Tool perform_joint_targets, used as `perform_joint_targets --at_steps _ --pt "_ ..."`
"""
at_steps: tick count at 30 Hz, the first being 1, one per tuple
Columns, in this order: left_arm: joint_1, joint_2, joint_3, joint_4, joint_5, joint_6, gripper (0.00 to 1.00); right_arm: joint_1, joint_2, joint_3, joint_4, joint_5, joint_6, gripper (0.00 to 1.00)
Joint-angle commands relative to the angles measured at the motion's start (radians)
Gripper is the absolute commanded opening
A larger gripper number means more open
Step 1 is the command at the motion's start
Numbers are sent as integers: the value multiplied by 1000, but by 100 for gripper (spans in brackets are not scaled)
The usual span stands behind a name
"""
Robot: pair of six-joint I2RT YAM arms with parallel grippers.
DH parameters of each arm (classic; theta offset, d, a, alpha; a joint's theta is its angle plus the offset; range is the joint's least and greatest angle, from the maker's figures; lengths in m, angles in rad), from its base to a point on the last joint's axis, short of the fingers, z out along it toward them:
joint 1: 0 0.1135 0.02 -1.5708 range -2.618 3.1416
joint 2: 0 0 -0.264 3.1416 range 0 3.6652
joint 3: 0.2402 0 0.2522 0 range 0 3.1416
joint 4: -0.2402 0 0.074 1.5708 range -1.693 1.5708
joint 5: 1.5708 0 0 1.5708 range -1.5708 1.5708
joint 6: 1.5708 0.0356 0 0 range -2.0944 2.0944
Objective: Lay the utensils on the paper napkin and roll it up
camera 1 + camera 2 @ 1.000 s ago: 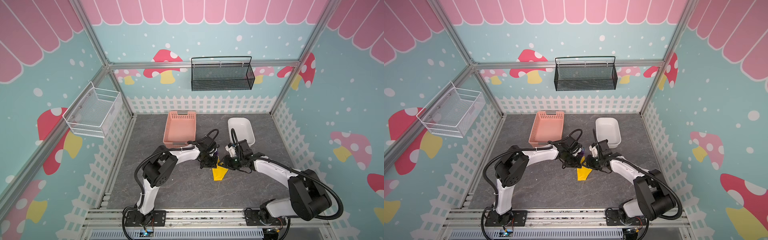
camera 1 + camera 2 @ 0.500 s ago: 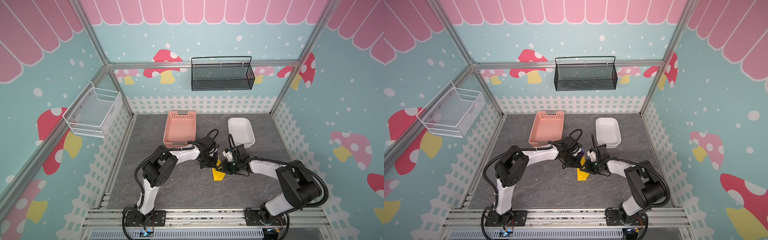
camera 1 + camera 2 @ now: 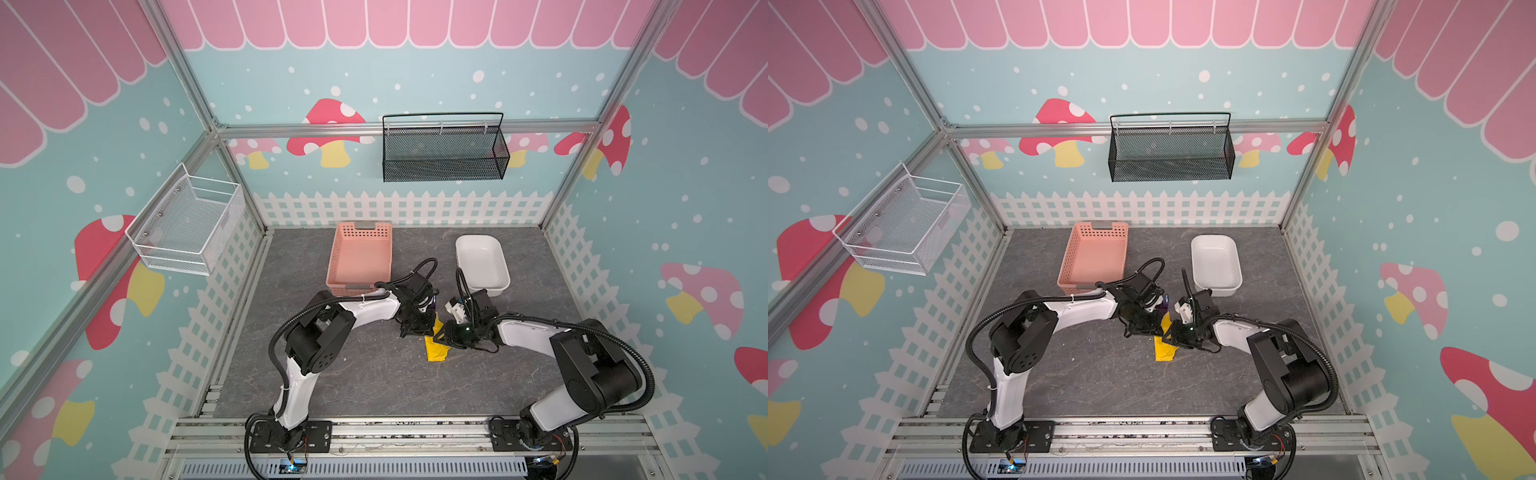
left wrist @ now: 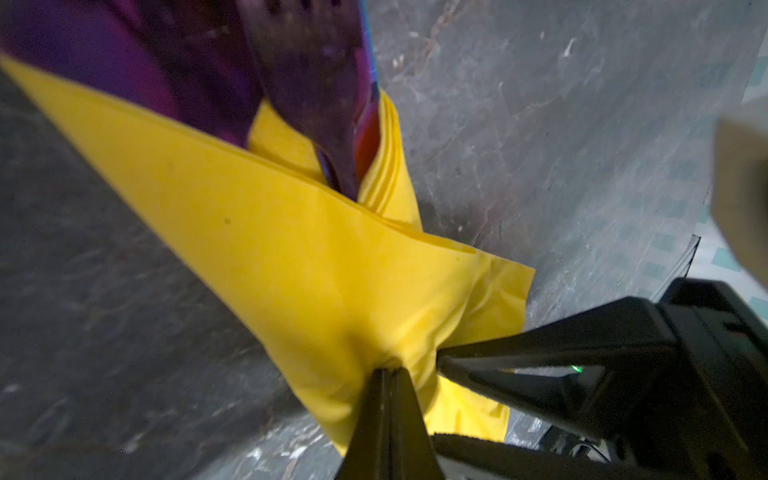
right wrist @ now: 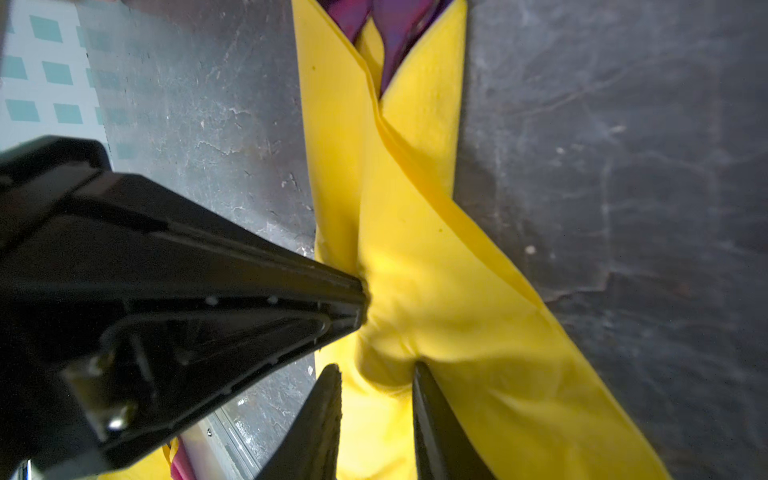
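Observation:
The yellow paper napkin [image 3: 436, 353] [image 3: 1163, 351] lies mid-table, folded into a narrow bundle around the utensils. Their dark purple ends [image 4: 324, 83] [image 5: 395, 25] stick out of its far end, and a purple tip [image 3: 434, 305] shows in both top views. My left gripper [image 3: 419, 328] [image 4: 390, 370] is shut, pinching a fold of the napkin [image 4: 311, 270]. My right gripper [image 3: 440, 336] [image 5: 376, 370] faces it from the other side. Its jaws stand a little apart over the napkin [image 5: 415, 270], not yet gripping it. One of the utensils is a fork.
A pink perforated basket [image 3: 359, 257] and a white tub [image 3: 482, 266] stand behind the grippers. A black mesh basket [image 3: 442, 153] hangs on the back wall and a white wire basket [image 3: 187, 224] on the left wall.
My right gripper has moved down onto the napkin, with its elbow folding in. The left arm has held still.

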Motion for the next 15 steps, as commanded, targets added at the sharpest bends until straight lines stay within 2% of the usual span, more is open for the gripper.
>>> perform_joint_targets --at_steps 1,6,15 --pt "-2 17 -16 -19 -11 -6 4 -2 39 -12 -62 51 -26 33" --pt "-2 -4 -18 -16 -23 -12 6 -2 54 -8 -88 97 -26 35" --pt "25 -104 -10 -13 -81 -25 10 -2 43 -21 -100 118 -21 29"
